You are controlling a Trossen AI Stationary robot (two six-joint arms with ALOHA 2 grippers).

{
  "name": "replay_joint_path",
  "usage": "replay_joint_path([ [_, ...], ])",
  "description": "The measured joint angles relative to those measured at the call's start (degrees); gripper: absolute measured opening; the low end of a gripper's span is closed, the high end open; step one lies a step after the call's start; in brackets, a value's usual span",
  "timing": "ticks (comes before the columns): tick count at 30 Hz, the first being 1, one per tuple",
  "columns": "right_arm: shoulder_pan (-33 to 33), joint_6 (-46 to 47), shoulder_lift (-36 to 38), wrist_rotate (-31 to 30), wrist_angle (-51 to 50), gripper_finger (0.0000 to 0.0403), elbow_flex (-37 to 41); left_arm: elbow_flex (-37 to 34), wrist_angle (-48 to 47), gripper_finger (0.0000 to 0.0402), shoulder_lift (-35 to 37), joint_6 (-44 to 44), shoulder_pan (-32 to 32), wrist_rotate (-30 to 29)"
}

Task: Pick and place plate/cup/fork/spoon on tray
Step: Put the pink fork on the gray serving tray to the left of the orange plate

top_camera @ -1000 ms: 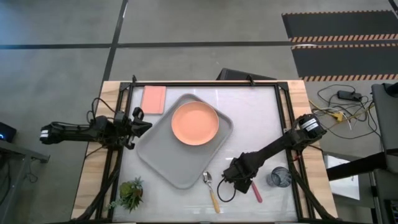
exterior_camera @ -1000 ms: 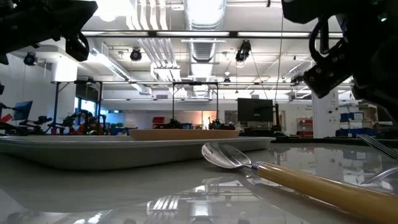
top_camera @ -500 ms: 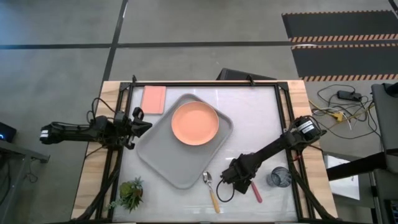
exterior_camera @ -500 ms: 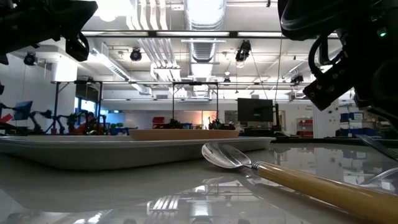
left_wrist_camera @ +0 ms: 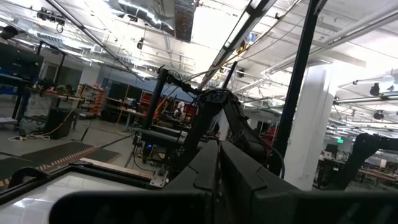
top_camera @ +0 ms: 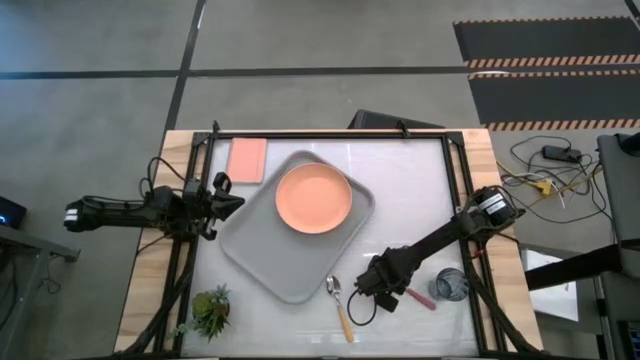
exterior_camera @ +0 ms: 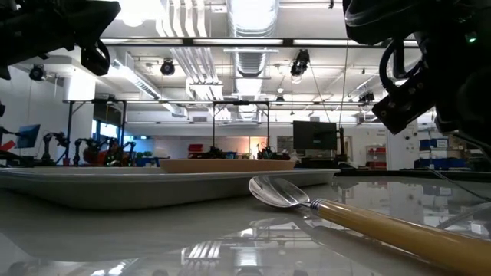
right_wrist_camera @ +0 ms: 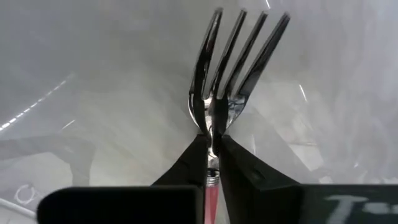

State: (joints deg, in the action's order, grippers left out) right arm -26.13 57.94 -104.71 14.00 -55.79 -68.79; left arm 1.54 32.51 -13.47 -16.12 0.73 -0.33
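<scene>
The salmon plate [top_camera: 313, 198] sits on the grey tray [top_camera: 262, 255] left of the table's middle. The spoon [top_camera: 341, 308] with its orange-yellow handle [exterior_camera: 383, 230] lies near the front edge, beside the tray's near corner. My right gripper [top_camera: 388, 294] is just right of the spoon, shut on the fork [right_wrist_camera: 239, 50]. The fork's pink handle [top_camera: 421, 298] points toward the dark cup [top_camera: 450, 286], which stands on the table at the near right. My left gripper [top_camera: 236, 200] waits shut at the tray's left edge. My right gripper pinches the fork's metal neck [right_wrist_camera: 213, 134] just below the tines, between its two fingertips [right_wrist_camera: 196, 155]. The fingers point almost straight down onto the fork. The tines stick out past the fingertips, and the pink handle runs back under the gripper. Whether the fork is clear of the table I cannot tell.
A flat pink rectangle [top_camera: 248, 159] lies at the far left, beside the tray's far corner. A small green plant [top_camera: 210, 310] stands at the near left corner. Bare table shows between the tray and the right arm.
My right gripper has shut on the fork's neck. As it did, the fork turned about on the spot: its pink handle swung from pointing at the near edge toward the table's right edge and the cup.
</scene>
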Motion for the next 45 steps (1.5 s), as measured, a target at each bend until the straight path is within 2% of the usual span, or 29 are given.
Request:
replay_joint_path([
  [9, 0.1, -0.1, 0.5, -0.1, 0.5, 0.0014, -0.5, 0.0, 0.0, 0.0000, 0.0, 0.0, 0.0, 0.0],
  [20, 1.9, -2.5, 1.1, -1.3, -0.8, 0.0013, -6.1, 0.0, 0.0, 0.0000, 0.0, 0.0, 0.0, 0.0],
  [31, 5.5, -8.8, 1.1, -6.5, -4.3, 0.0013, -14.5, 0.0, 0.0, 0.0000, 0.0, 0.0, 0.0, 0.0],
  [41, 10.6, -11.4, 1.1, -11.2, -3.5, 0.0013, -21.5, 0.0, 0.0, 0.0000, 0.0, 0.0, 0.0, 0.0],
  [45, 12.8, -13.0, 1.1, -12.4, 0.3, 0.0013, -22.1, 0.0, 0.0, 0.0000, 0.0, 0.0, 0.0, 0.0],
])
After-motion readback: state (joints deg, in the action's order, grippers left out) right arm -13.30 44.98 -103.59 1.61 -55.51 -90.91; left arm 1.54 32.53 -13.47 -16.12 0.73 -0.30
